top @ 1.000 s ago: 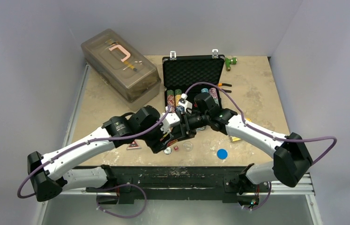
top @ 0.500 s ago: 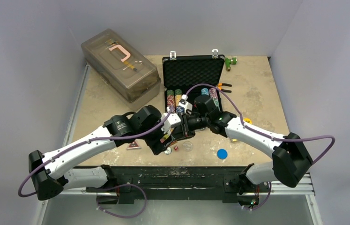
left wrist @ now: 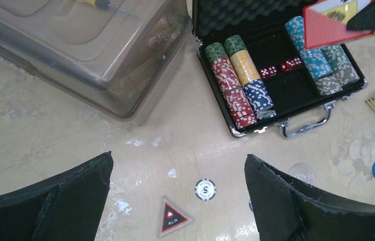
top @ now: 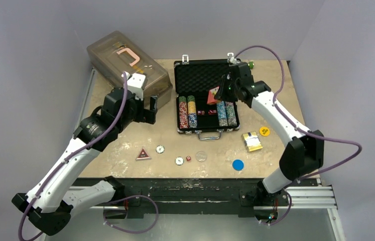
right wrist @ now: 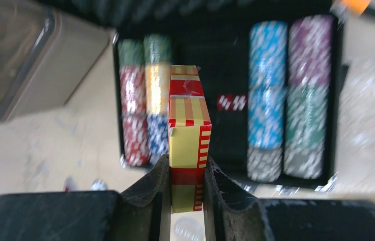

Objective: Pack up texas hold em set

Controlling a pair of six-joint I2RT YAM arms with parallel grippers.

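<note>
Case (top: 203, 75) is open at 12 o'clock on the desk (top: 120, 145). Chips (left wrist: 235, 85) are racked down both sides, and the middle slot holds only dice (left wrist: 280, 67). My right hand (right wrist: 186, 168) is clamped tight on a red-and-yellow card deck (right wrist: 188, 128), hanging above the case's middle. My left hand (left wrist: 177, 159) is spread wide and holds nothing, off at 9 o'clock of the case.

Step, as I judge it: stowing this deck. Next move: line it up square, lower it into the middle slot, let go.

Not yet packed: second deck (top: 252, 141) at 4 o'clock, blue disc (top: 238, 164) at 5, and a triangle marker (top: 143, 154) and loose bits at 6–7.
</note>
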